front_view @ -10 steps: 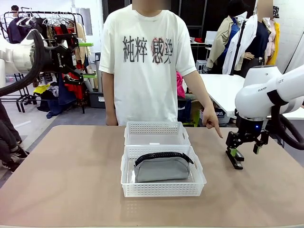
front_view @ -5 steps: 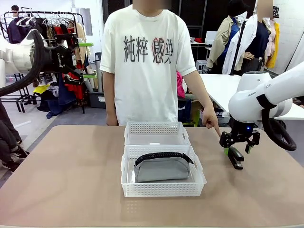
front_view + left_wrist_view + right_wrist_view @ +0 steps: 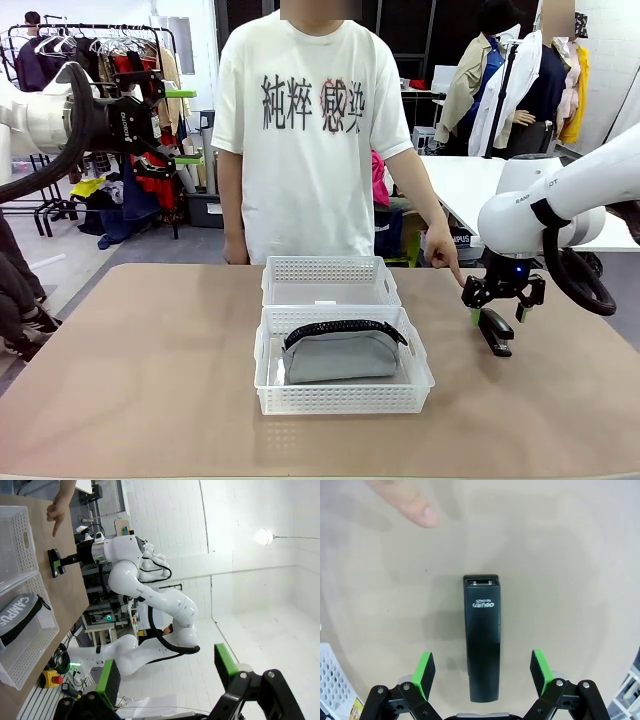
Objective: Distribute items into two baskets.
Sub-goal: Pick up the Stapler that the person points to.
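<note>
Where the table (image 3: 150, 380) lies nearest, the grey pouch (image 3: 340, 357) rests inside the larger basket (image 3: 340, 402), with the smaller basket (image 3: 330, 268) right behind it. To the right, the black stapler (image 3: 495, 334) lies on the table. The right hand (image 3: 497, 312) hovers just over it, spread wide and gripping nothing. A person's finger (image 3: 456, 276) points down beside it. Farther left, the raised left hand (image 3: 183, 126) is also wide open and empty.

Tan table (image 3: 150, 380), three things on it
Far basket (image 3: 330, 270) and near basket (image 3: 340, 398) touch at centre; black stapler (image 3: 494, 332) lies apart, right.
</note>
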Controlling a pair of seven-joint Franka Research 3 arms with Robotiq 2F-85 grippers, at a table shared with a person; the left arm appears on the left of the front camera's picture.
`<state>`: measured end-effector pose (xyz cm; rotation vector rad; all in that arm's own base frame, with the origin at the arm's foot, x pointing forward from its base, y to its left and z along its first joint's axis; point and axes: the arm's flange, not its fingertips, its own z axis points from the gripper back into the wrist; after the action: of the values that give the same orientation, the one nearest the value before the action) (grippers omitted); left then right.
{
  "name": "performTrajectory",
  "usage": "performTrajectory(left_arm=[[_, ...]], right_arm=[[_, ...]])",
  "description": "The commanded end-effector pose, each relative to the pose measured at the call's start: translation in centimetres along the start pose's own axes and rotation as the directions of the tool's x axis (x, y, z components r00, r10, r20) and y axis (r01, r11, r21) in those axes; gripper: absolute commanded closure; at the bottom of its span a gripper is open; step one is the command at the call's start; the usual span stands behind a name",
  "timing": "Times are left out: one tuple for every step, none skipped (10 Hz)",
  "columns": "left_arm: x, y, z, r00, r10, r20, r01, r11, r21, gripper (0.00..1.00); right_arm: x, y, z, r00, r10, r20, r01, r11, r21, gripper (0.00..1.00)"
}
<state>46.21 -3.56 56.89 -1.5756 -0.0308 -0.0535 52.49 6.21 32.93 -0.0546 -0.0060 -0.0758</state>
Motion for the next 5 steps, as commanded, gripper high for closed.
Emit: performTrajectory(left_arm=[[-0.37,-0.26,0.1,1.0,0.006,-0.006,-0.006,1.0,-0.005,0.0],[-0.37,-0.26,0.1,1.0,0.006,-0.006,-0.006,1.0,-0.005,0.0],[-0.37,-0.26,0.1,1.0,0.006,-0.006,-0.006,1.0,-0.005,0.0],[-0.37,-0.26,0.1,1.0,0.006,-0.006,-0.006,1.0,-0.005,0.0],[-0.37,-0.26,0.1,1.0,0.006,-0.006,-0.006,1.0,-0.005,0.0]], right_arm=[[0.62,-0.03,0.01,0.999,-0.039,-0.01,0.039,0.999,-0.03,0.0],[0.66,-0.29,-0.1,1.0,-0.014,-0.026,0.013,0.999,-0.029,0.04],[0.56,-0.39,-0.11,0.998,0.014,-0.055,-0.015,1.0,-0.02,0.24],[0.64,-0.4,-0.11,0.998,0.008,-0.058,-0.009,1.0,-0.014,0.44],[0.73,-0.42,-0.14,0.998,0.004,-0.058,-0.005,1.0,-0.014,0.64]])
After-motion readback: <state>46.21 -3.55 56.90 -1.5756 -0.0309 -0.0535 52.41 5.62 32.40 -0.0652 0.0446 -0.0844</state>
